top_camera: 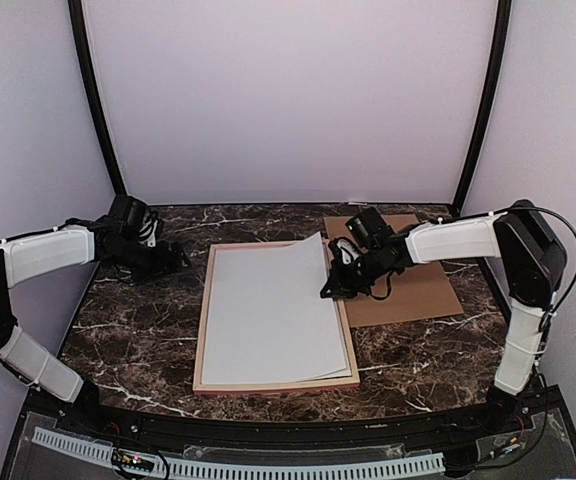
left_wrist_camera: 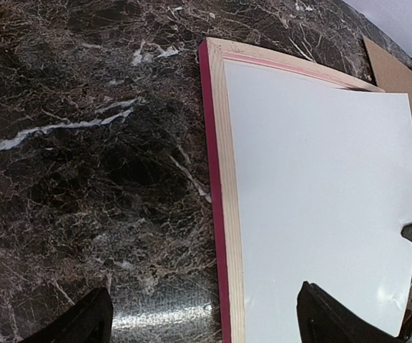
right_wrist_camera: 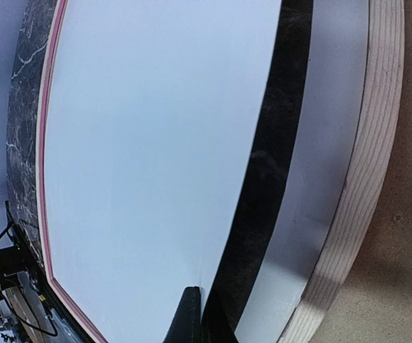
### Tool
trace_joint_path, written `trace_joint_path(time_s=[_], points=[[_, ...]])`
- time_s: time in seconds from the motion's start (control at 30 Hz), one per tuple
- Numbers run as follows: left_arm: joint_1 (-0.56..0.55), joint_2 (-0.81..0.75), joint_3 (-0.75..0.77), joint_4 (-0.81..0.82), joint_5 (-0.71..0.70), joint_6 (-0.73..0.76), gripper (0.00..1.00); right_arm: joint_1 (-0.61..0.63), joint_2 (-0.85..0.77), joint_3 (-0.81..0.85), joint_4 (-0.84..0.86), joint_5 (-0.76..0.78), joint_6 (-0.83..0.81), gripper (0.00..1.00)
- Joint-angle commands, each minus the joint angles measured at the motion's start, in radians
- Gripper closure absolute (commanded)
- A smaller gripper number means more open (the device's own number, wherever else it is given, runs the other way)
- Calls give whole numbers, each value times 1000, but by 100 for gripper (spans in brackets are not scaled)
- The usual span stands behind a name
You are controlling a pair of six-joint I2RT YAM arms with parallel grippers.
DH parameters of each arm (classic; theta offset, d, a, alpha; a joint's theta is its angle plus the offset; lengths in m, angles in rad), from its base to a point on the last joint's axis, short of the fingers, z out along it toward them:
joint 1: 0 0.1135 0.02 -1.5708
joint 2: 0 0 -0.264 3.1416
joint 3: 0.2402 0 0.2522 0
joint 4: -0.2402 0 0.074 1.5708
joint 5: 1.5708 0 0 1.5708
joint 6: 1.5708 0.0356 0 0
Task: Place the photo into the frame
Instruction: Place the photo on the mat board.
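Dark marble desk (top_camera: 138,330), pale walls behind. Pink-edged, thin-railed rectangular wooden frame (top_camera: 206,320) lies flat, left of my right pincer (top_camera: 330,290). Rectangular paper photo (top_camera: 268,310), white back up, rests over it, long axis running away from the bases. Right pincer is clamped on the photo's right edge, which is lifted, slightly skewed and just inside the right rail. Left pincer (top_camera: 173,258) hangs wide open, apart from the left rail.

Judgement: the edge must be lowered to lie inside.

Flat brown cardboard backing board (top_camera: 423,290) lies under and right of my right pincer.
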Motion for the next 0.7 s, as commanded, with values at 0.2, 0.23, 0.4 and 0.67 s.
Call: trace_joint_path(time_s=[0.2, 0.23, 0.4, 0.67], points=[[-11, 8, 21, -3, -8, 16, 8, -7, 15, 16, 8, 6, -11, 100], [-11, 6, 20, -2, -9, 16, 8, -6, 16, 14, 8, 6, -10, 100], [-12, 3, 21, -7, -11, 19, 8, -6, 16, 12, 2, 14, -9, 93], [-18, -1, 25, -11, -11, 21, 8, -6, 12, 30, -18, 48, -20, 66]])
